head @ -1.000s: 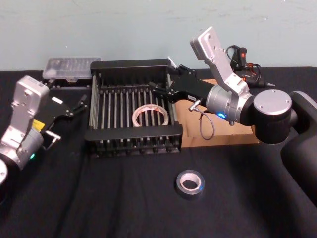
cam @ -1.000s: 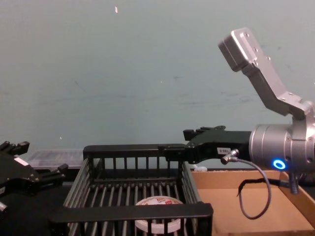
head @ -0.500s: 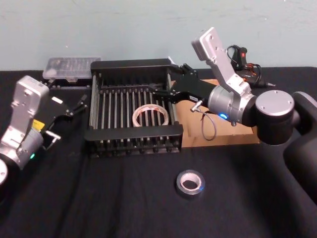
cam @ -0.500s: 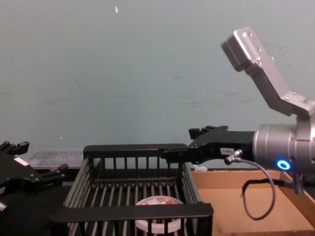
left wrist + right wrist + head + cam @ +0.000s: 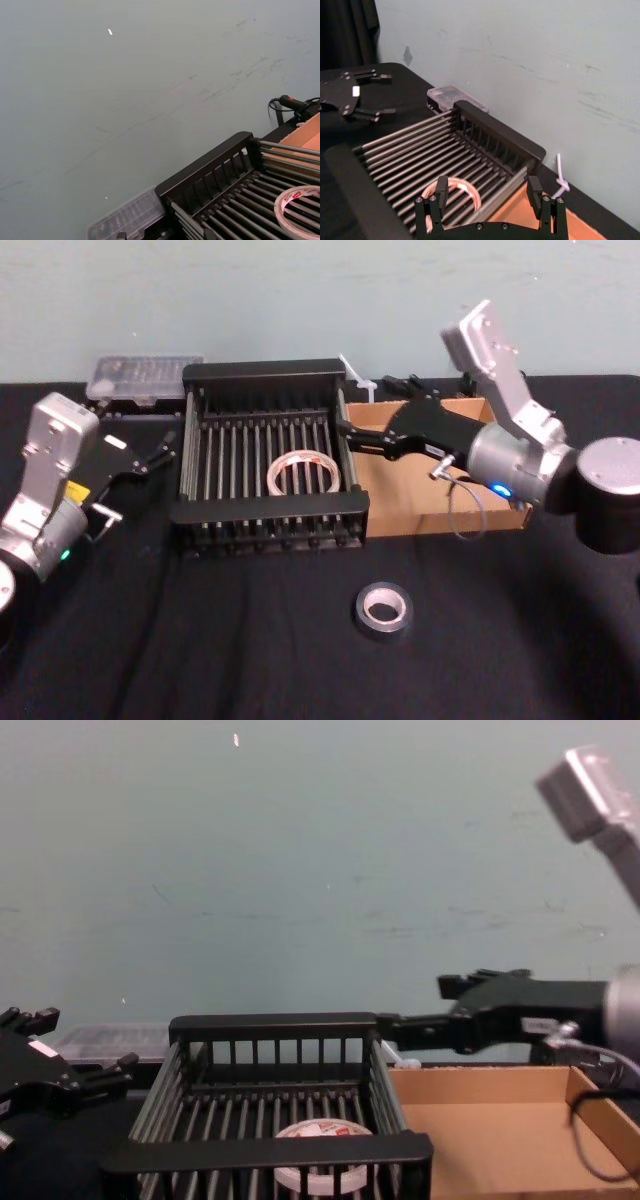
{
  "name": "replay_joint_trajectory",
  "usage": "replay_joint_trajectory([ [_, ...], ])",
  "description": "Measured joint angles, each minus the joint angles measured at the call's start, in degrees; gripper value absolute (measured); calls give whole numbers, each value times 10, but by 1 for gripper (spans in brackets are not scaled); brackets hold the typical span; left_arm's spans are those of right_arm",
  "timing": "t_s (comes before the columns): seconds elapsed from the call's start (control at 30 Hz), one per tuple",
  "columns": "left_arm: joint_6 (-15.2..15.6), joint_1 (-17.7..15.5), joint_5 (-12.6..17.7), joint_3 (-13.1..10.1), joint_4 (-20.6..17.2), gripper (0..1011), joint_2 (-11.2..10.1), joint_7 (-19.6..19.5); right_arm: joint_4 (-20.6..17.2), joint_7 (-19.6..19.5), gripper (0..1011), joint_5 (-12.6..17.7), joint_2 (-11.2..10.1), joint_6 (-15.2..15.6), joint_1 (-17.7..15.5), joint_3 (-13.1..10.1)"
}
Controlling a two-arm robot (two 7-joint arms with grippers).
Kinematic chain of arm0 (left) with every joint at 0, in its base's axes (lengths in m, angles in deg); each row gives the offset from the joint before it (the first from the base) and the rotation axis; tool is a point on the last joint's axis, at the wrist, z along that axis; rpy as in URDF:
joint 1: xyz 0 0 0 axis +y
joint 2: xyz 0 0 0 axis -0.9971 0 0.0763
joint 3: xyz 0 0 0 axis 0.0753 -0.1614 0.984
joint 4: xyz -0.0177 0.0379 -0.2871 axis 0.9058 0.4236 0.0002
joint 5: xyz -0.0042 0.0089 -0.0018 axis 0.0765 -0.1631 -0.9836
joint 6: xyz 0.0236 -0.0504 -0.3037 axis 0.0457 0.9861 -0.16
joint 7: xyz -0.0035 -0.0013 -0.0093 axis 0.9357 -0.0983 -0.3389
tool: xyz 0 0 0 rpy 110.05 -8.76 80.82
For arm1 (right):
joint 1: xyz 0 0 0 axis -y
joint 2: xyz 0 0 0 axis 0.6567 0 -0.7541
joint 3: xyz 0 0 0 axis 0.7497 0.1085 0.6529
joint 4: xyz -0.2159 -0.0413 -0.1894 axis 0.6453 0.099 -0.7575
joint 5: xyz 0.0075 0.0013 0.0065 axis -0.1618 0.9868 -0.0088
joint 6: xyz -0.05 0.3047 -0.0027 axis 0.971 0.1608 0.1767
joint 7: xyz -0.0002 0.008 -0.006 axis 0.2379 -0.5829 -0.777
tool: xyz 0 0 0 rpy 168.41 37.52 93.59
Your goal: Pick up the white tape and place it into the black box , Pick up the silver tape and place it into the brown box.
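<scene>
Your right tool [image 5: 352,438] hangs empty, fingers apart, over the line where the black box [image 5: 270,508] meets the brown box [image 5: 405,505]. The white tape [image 5: 302,472] lies flat on the black box's slats, so that half looks done. The silver tape [image 5: 384,608] sits on the bench [image 5: 180,650], well in front of both boxes. Next you must bring the tool down to straddle that roll. Your left tool [image 5: 150,452] is parked at the left, fingers apart.

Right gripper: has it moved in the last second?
Yes. The right gripper has pulled back toward the robot's right, from over the black box bars to its right rim, by the brown box.
</scene>
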Motion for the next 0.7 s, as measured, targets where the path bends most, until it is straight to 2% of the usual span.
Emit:
replay_joint_trajectory([
  [0.2, 0, 0, 0, 0, 0, 1001, 0, 0, -54, 6, 1000, 18, -38, 10, -44, -15],
  [0.4, 0, 0, 0, 0, 0, 1001, 0, 0, -112, 11, 1000, 40, -86, 21, -99, -29],
  [0.43, 0, 0, 0, 0, 0, 1001, 0, 0, -112, 11, 1000, 40, -86, 21, -99, -29],
  [0.53, 0, 0, 0, 0, 0, 1001, 0, 0, -135, 15, 1000, 50, -110, 26, -124, -33],
  [0.57, 0, 0, 0, 0, 0, 1001, 0, 0, -135, 15, 1000, 50, -110, 26, -124, -33],
  [0.7, 0, 0, 0, 0, 0, 1001, 0, 0, -152, 19, 1000, 58, -134, 33, -147, -35],
])
